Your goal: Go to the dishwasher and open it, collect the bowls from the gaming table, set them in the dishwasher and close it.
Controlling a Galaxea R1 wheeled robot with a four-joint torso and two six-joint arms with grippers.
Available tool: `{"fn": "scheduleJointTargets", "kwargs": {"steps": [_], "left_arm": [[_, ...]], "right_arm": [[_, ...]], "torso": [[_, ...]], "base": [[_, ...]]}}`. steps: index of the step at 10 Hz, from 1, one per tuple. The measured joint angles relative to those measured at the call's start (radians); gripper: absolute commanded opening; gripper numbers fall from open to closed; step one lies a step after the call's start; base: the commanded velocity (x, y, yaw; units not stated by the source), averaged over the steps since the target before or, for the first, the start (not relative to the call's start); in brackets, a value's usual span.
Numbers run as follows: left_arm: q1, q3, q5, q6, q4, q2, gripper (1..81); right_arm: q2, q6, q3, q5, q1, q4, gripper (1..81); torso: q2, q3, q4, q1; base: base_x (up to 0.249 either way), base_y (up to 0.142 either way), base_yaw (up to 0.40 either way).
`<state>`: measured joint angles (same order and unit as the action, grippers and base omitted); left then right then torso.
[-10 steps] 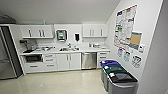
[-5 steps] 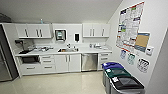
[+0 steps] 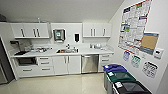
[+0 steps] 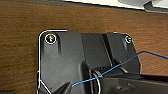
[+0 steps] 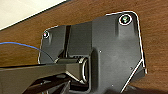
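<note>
- I am facing a kitchenette; the dishwasher is sitting shut under the white counter, just right of the sink.
- Recycling bins are standing along the right wall, near my path.
- I am judging this the approach step: I should be lining up square to the steel door, stopping with its top bar handle within reach, and keeping clear of the bins.
- I cannot tell whether my grippers are released or clenched.
</note>
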<state>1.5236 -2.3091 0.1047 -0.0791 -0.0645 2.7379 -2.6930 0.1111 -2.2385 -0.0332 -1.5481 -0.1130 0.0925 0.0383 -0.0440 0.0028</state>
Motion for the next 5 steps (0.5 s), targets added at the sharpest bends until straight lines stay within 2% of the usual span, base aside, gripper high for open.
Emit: {"fn": "scheduleJointTargets", "kwargs": {"steps": [5], "left_arm": [[0.005,0.000,-0.004,0.000,0.000,0.001,81.1]], "right_arm": [[-0.002,0.000,0.000,0.003,-0.003,0.003,81.1]], "torso": [[-0.001,0.000,0.000,0.000]], "base": [[0.189,0.000,0.000]]}}
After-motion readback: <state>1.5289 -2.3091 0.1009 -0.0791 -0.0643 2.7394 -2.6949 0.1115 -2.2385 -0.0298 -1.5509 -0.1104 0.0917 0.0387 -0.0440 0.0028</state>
